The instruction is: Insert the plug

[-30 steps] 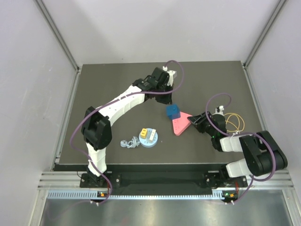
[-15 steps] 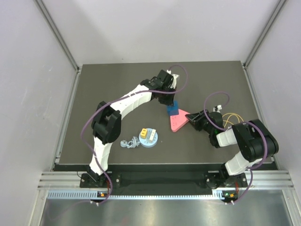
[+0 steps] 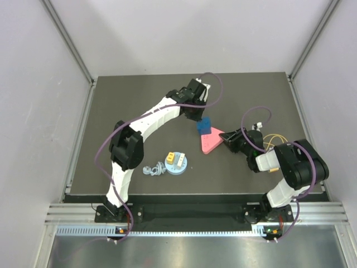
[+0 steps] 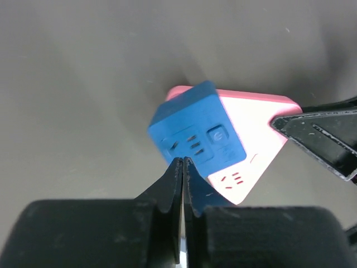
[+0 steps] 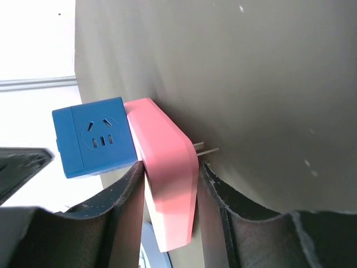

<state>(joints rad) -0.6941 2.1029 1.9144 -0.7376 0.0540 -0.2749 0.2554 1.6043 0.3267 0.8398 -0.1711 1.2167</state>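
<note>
Top external view: a dark table [image 3: 139, 95] with two arms on it. The left arm bends far out across the table. The left gripper [image 3: 197, 115] is just beside a blue socket cube [image 3: 204, 125]. The cube sits at the far corner of a pink plug [image 3: 211, 140], which is flat and has three corners. The two are touching. The right gripper [image 3: 227, 137] is at the right corner of the pink plug.

Near the front of the table is a round blue disc [image 3: 175, 162] with small yellow and white bits on top. A grey cord [image 3: 152, 169] lies curled up just left of it. A thin yellow loop [image 3: 277, 142] lies on the right side, behind the right arm.

Left wrist view: the left gripper [image 4: 182, 163] has its two fingers pressed together, and nothing is between them. The tips are right at the near edge of the blue socket cube [image 4: 195, 134]. I cannot tell if they touch it. The cube is tilted and shows its holes and a button. The pink plug [image 4: 254, 139] is under and behind the cube.

Right wrist view: the right gripper [image 5: 171, 167] is squeezed onto the pink plug [image 5: 167, 167], one finger on each side. Two thin metal pins [image 5: 203, 149] stick out of the plug toward the table. The blue socket cube [image 5: 97, 137] rests against the other face of the plug. I cannot tell if the cube is plugged into it.
</note>
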